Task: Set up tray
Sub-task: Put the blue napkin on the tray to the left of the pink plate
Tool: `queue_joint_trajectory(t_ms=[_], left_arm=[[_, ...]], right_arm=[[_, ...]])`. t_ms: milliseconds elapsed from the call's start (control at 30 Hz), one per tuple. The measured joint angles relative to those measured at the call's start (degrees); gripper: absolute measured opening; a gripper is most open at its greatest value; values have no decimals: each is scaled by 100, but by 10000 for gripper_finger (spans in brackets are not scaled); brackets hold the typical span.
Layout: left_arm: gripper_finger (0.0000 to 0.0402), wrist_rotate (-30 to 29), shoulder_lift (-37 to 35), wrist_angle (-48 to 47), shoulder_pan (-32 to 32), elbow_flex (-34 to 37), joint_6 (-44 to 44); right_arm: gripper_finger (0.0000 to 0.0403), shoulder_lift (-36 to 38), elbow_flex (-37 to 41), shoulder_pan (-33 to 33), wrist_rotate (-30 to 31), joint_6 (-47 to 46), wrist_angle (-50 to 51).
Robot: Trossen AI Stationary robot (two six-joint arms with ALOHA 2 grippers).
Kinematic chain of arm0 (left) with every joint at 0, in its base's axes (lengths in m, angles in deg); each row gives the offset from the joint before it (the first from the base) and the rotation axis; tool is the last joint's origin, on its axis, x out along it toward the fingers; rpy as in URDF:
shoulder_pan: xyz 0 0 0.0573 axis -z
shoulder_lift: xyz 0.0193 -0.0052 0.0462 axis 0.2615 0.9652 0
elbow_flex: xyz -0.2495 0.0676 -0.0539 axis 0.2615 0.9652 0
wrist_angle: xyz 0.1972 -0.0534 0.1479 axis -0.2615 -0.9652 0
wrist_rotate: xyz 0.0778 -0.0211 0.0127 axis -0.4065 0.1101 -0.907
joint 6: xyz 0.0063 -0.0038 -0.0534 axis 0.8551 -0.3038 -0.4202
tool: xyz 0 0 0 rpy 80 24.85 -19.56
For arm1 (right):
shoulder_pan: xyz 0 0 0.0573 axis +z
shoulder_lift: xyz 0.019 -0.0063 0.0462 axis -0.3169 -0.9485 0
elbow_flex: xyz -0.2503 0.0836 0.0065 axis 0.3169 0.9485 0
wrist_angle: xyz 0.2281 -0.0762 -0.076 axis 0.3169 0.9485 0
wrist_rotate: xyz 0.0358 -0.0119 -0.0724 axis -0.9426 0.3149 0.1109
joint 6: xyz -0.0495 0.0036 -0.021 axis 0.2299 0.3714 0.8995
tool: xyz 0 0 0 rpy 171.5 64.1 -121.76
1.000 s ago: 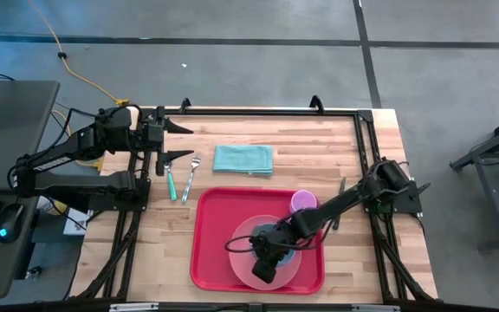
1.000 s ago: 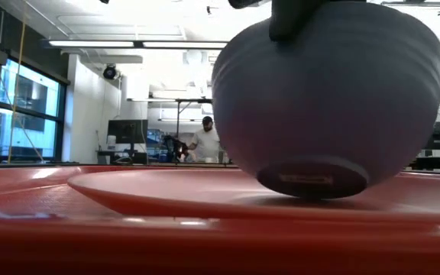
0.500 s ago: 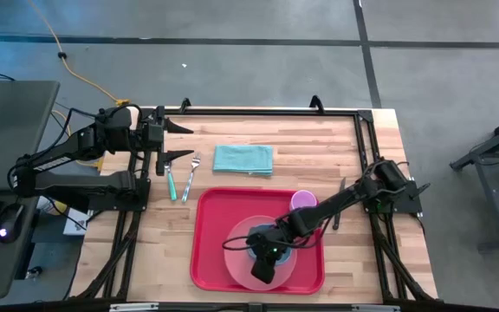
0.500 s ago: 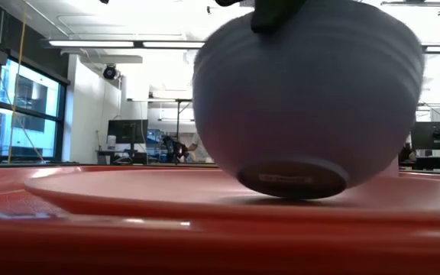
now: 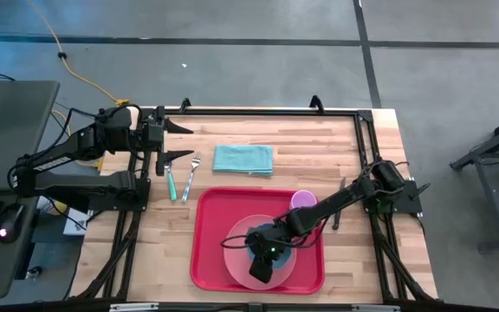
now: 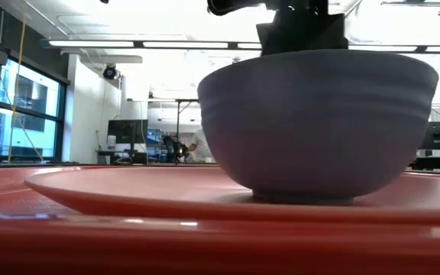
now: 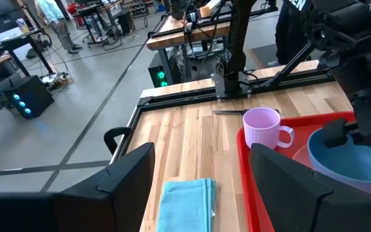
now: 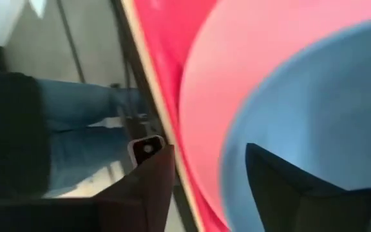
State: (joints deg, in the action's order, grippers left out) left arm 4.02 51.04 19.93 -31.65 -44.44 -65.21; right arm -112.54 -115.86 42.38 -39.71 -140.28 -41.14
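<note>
A blue bowl (image 6: 319, 130) stands on its base on the round pink plate (image 6: 128, 191), which lies in the large red tray (image 5: 206, 234) at the table's near middle. My right gripper (image 5: 262, 263) is over the bowl's near side, opening at its rim. The bowl also shows in the left wrist view (image 7: 346, 161). A lilac mug (image 5: 303, 201) stands in the tray's far right corner. My left gripper (image 7: 201, 167) is open and empty, raised over the table's far left. My right gripper is letting go of the bowl's rim (image 8: 237, 154), one finger (image 8: 295, 187) inside the bowl and one (image 8: 137, 190) outside. The fingers come from above, slanting down from the table's right. The bowl stands upright with its base on the plate.
A folded teal cloth (image 5: 243, 159) lies beyond the tray. A fork (image 5: 190, 176) and a green-handled utensil (image 5: 171, 180) lie on the wood left of the tray. A dark utensil (image 5: 340, 204) lies right of the tray. Bare wood shows at the far right.
My right gripper has begun to open at the bowl's rim. The bowl hung tilted just above the plate; now it stands level with its base on the plate.
</note>
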Motion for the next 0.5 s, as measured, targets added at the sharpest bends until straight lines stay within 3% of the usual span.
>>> queue_joint_trajectory(t_ms=[200,500], left_arm=[[287,0,0,0,0,0,0],[287,-2,0,-3,0,0,-40]], right_arm=[[192,97,-9,-134,-245,-46,-570],[168,496,-11,-331,-71,324,-595]])
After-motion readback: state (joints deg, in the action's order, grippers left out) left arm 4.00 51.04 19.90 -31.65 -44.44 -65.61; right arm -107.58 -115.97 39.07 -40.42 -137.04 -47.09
